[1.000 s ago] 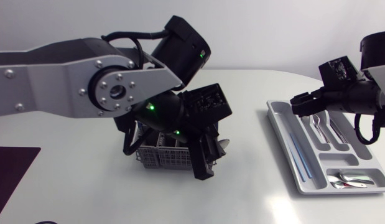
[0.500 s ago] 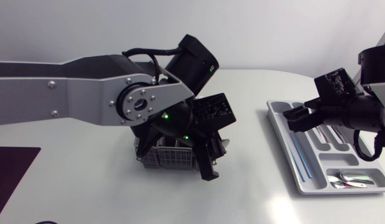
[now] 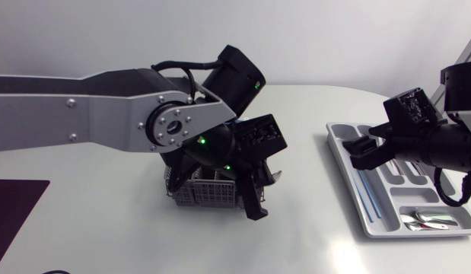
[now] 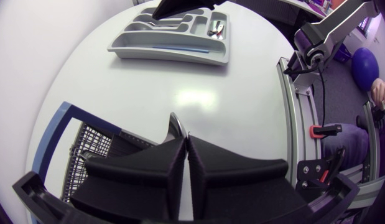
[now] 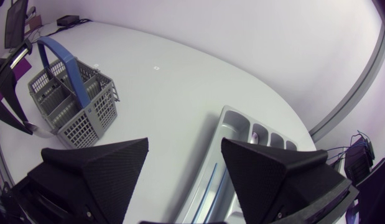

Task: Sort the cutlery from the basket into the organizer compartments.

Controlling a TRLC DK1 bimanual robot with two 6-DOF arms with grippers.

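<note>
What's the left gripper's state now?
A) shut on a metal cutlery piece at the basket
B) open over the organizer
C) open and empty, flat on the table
A: in the left wrist view the left gripper has both fingers closed on a metal cutlery piece, right by the basket.

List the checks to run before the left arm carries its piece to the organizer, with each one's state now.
1. Left jaws shut on a cutlery piece: ok, its rounded metal end pokes out ahead of them.
2. Piece clear of the basket: cannot tell, the left arm hides its lower part.
3. Kind of piece: cannot tell; the rounded end suggests a spoon.
4. Way to the organizer free: not ok, the right jaws hang open over one end of it.
5. Spoon compartment found: ok, spoons lie in the organizer's other end compartment.
</note>
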